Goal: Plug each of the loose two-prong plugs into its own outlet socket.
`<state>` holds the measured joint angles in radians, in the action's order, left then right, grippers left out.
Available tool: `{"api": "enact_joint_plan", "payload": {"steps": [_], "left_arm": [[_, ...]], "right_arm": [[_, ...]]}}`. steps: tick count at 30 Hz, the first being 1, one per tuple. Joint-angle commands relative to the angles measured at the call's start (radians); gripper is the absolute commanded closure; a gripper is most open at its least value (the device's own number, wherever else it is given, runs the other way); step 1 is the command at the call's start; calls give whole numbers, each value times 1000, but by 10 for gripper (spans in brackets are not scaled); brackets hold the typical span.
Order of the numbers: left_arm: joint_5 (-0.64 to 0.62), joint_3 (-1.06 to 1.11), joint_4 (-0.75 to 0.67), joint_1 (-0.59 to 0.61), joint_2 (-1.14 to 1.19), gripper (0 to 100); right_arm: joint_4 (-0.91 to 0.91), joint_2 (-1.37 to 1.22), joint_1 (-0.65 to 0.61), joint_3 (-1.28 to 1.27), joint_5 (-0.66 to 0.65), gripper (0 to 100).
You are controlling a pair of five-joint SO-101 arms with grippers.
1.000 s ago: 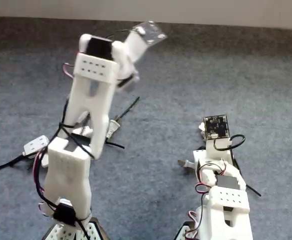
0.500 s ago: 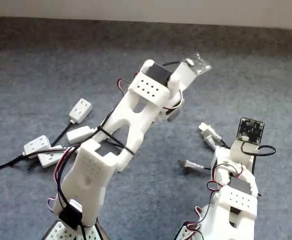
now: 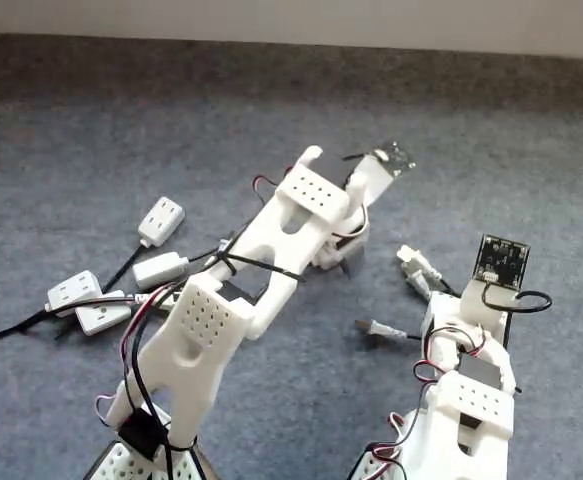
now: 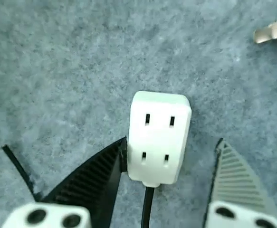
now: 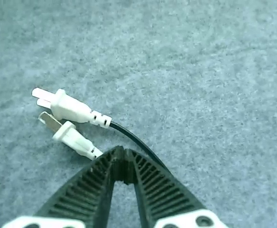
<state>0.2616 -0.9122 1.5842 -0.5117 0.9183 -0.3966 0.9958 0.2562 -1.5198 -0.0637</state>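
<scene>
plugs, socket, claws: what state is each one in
left claw, open
socket, empty, lying between the left claw's fingers
right claw, shut
plug, unplugged, flat on the carpet
plug beside it, unplugged too
third plug, unplugged, lying apart

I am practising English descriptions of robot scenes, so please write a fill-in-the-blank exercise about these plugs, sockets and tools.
1. The left tool, with the white outlet socket inside it, is ____.
2. The right tool is ____.
3. Ahead of it lie ____ white plugs.
4. The socket's cord is ____ in colour.
Missing words: open; shut; two; black.
</scene>
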Motion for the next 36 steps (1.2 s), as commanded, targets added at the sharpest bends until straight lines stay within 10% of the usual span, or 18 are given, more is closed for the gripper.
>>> {"api": "enact_joint_plan", "payload": {"steps": [1,36], "left_arm": [[-6,-154,114,25,-65,671],[89,587,117,452,-463,674]], "right_arm": [[21,8,8,8,8,989],[21,8,7,7,9,989]]}}
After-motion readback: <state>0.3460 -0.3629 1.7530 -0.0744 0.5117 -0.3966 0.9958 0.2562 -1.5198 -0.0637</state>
